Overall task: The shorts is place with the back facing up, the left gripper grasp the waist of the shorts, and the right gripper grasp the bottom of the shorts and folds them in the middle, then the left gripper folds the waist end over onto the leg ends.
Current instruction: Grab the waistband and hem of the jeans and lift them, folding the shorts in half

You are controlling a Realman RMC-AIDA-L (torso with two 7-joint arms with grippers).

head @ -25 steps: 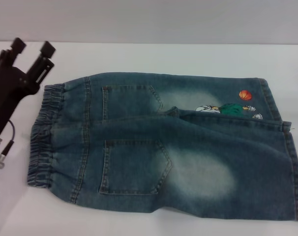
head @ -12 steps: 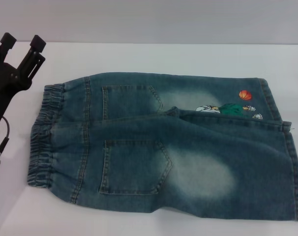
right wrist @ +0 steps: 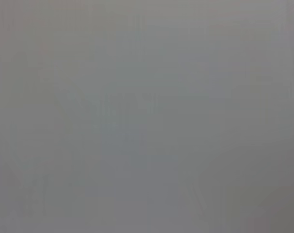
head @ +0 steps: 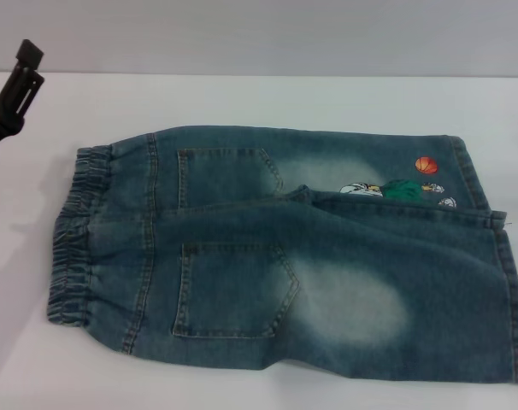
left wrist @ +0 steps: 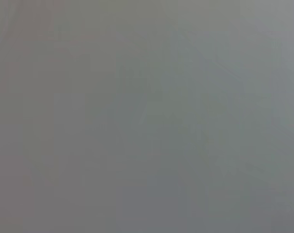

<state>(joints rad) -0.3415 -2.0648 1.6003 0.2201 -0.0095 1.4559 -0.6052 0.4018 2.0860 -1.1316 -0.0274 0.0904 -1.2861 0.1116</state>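
The blue denim shorts (head: 327, 273) lie flat on the white table, back up, both patch pockets showing. The gathered waist (head: 71, 235) is at the left. The bottom of the shorts, the two leg ends (head: 503, 290), is at the right, and the far leg carries the cartoon and orange ball print (head: 409, 181). The near leg slightly overlaps the far one. My left gripper (head: 4, 61) is at the far left edge of the head view, raised, open and empty, well apart from the waist. The right gripper is out of view. Both wrist views show only plain grey.
The white table (head: 242, 98) stretches behind the shorts to a grey wall. A narrow strip of table shows in front of the shorts and to the left of the waist.
The left gripper has drawn back to the left and away from the waist, now half out of the picture. The shorts have not moved.
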